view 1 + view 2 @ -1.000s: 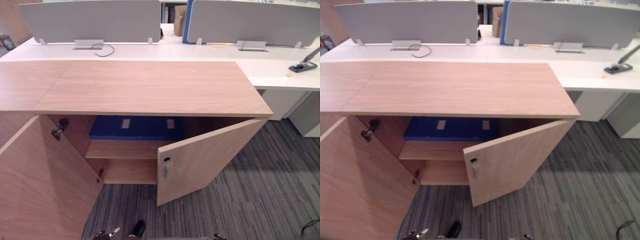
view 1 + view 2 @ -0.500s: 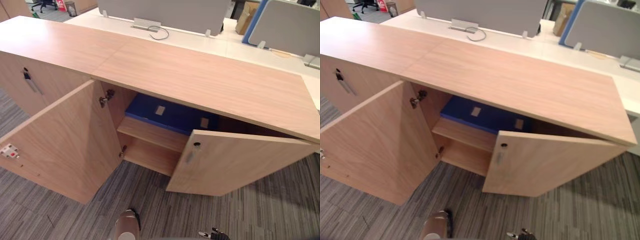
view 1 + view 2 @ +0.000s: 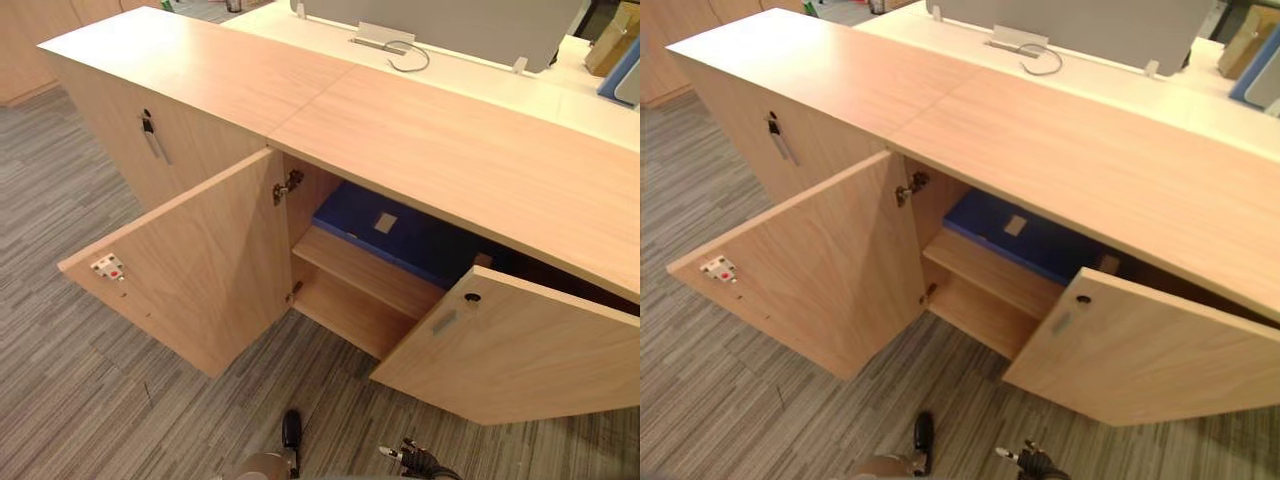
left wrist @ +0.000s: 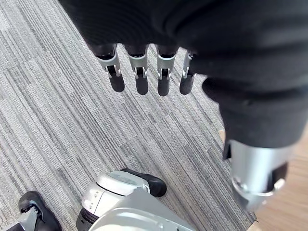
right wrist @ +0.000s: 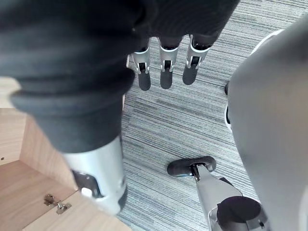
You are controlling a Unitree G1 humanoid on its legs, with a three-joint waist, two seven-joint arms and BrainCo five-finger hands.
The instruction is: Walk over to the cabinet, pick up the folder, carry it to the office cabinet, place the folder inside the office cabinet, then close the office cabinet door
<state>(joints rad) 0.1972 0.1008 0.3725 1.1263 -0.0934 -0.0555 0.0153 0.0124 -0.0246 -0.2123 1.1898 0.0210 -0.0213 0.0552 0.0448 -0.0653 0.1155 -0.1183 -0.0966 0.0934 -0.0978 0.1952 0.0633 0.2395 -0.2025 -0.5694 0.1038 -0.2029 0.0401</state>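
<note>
A blue folder (image 3: 400, 235) lies flat on the upper shelf inside the light wood office cabinet (image 3: 450, 160). Both cabinet doors stand open: the left door (image 3: 200, 270) swung wide, the right door (image 3: 520, 350) about half open. My left hand (image 4: 141, 72) hangs over the carpet with straight fingers and holds nothing. My right hand (image 5: 166, 72) also hangs low beside the cabinet's wood, fingers straight and empty. Both hands are well below and in front of the folder.
A closed neighbouring cabinet with a key in its lock (image 3: 150, 135) adjoins on the left. Behind stands a white desk with a grey partition (image 3: 470, 20) and a cable. Grey striped carpet (image 3: 80, 380) stretches in front and to the left.
The whole view has swung leftward, so the cabinet now sits further right and the left door and neighbouring cabinet show more. The folder and both doors stay as they were.
</note>
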